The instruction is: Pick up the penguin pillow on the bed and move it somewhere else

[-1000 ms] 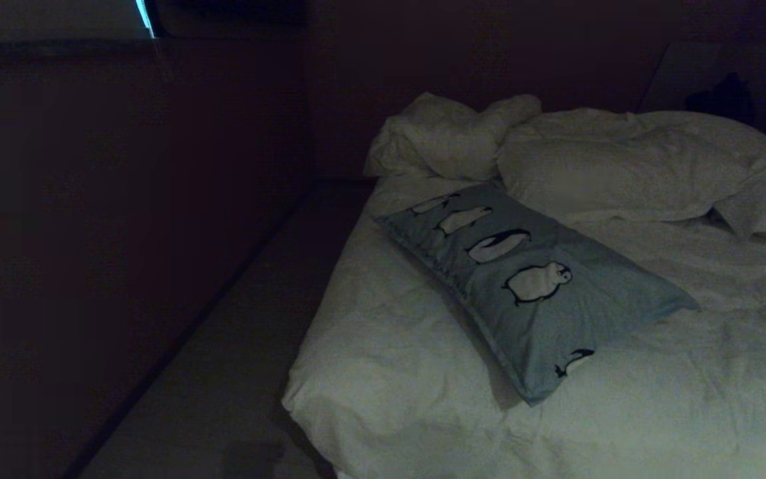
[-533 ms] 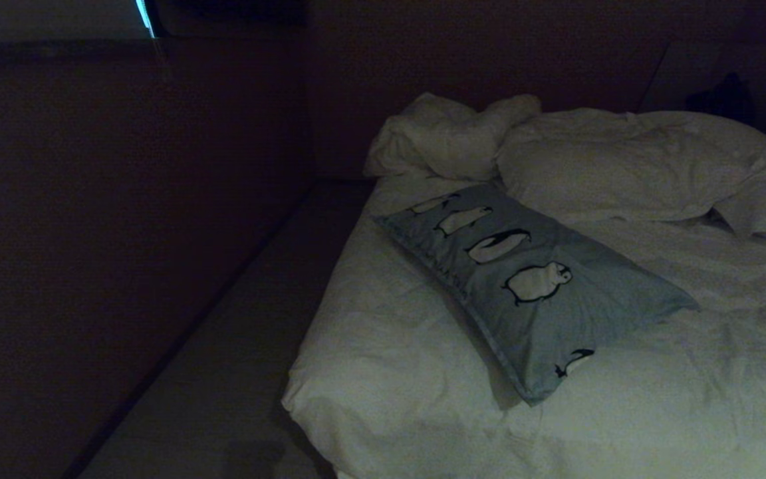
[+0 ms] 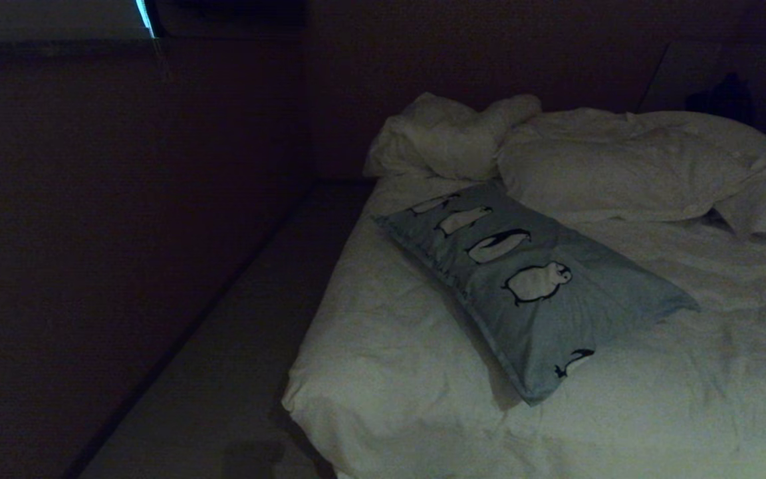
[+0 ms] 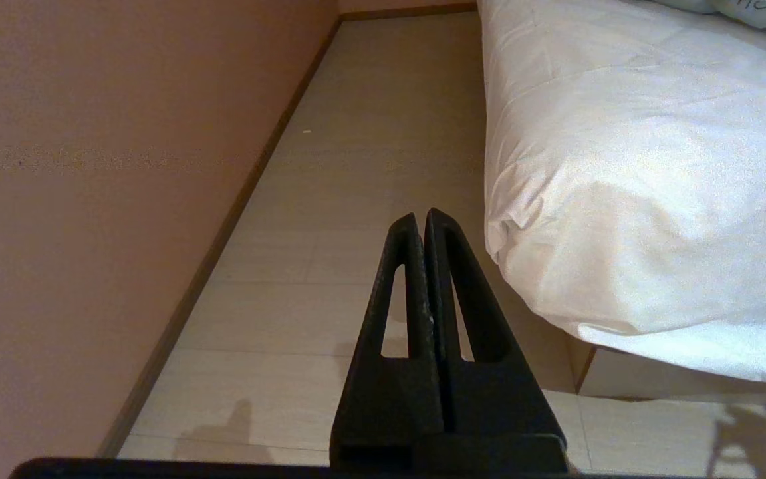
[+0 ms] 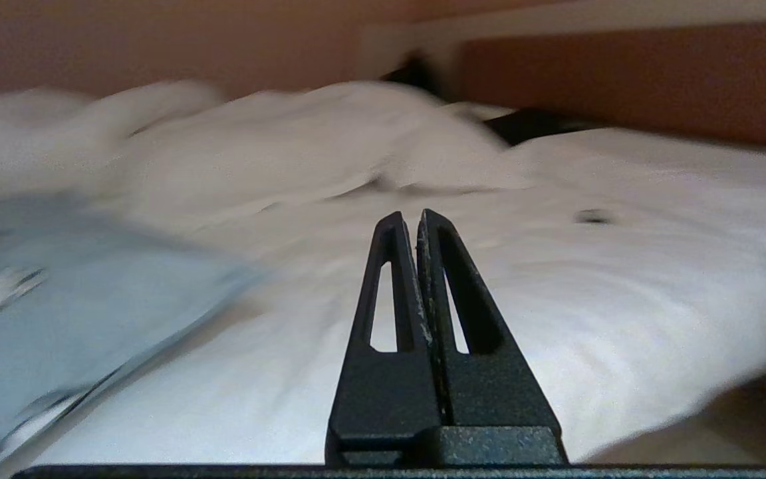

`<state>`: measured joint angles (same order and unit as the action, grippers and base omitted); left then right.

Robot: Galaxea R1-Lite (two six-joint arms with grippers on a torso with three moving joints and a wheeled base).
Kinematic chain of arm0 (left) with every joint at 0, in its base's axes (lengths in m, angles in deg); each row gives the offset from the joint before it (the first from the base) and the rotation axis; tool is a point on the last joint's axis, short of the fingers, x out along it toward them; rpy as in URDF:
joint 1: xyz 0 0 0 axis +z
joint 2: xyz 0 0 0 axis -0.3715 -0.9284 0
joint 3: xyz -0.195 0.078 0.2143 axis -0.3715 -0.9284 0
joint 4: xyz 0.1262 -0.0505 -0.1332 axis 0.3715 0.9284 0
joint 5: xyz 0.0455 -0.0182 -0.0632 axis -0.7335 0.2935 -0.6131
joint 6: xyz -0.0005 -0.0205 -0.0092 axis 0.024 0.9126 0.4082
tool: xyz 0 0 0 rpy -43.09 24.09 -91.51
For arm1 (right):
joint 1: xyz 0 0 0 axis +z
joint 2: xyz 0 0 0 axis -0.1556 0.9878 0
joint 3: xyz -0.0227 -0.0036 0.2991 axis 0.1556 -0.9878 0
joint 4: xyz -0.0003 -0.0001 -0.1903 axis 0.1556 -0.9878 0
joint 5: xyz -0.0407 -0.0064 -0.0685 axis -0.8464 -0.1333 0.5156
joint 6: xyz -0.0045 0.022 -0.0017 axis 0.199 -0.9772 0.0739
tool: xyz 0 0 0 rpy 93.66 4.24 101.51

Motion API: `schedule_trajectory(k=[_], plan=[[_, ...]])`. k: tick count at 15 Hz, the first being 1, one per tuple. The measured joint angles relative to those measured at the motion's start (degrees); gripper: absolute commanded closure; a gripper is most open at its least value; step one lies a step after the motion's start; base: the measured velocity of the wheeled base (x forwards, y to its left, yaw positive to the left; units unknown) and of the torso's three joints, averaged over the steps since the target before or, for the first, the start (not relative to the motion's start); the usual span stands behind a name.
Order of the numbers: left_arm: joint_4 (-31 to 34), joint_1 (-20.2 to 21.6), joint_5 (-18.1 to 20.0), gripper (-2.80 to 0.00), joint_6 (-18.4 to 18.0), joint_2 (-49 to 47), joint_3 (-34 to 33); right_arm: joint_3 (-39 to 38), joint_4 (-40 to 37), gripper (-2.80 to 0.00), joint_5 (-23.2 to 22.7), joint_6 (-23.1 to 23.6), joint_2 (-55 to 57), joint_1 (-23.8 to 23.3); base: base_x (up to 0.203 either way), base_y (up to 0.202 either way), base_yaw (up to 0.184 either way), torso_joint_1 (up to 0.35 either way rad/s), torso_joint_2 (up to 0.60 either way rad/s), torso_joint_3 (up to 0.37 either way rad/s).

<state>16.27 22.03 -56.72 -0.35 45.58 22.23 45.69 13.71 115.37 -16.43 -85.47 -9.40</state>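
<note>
You're seeing the penguin pillow [image 3: 522, 279] lying unmoved on the bed [image 3: 389, 346], 2 o'clock from its near corner, while the clenched, empty right tool [image 5: 417, 214] is swinging toward it, left tool [image 4: 421, 214] clenched too.

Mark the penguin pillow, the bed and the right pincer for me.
penguin pillow [image 3: 522, 293], head view, middle of its printed face.
bed [image 3: 383, 346], head view, bare duvet near its corner.
right pincer [image 5: 417, 219], right wrist view, shut fingertips.
</note>
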Motion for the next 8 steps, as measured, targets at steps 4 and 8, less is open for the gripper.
schedule_trajectory(k=[4, 8], plan=[[0.00, -0.01, 0.01, 0.00, 0.00, 0.00, 0.00, -0.05, -5.07, 0.00, -9.53, -3.84, -0.04, 0.01, 0.000, 0.000, 0.000, 0.000, 0.00, 0.000], [0.00, 0.00, 0.02, 0.00, 0.01, 0.00, 0.00, -0.82, -6.45, 0.00, -16.97, -6.83, -0.06, -0.02, 0.000, 0.000, 0.000, 0.000, 0.00, 0.000]])
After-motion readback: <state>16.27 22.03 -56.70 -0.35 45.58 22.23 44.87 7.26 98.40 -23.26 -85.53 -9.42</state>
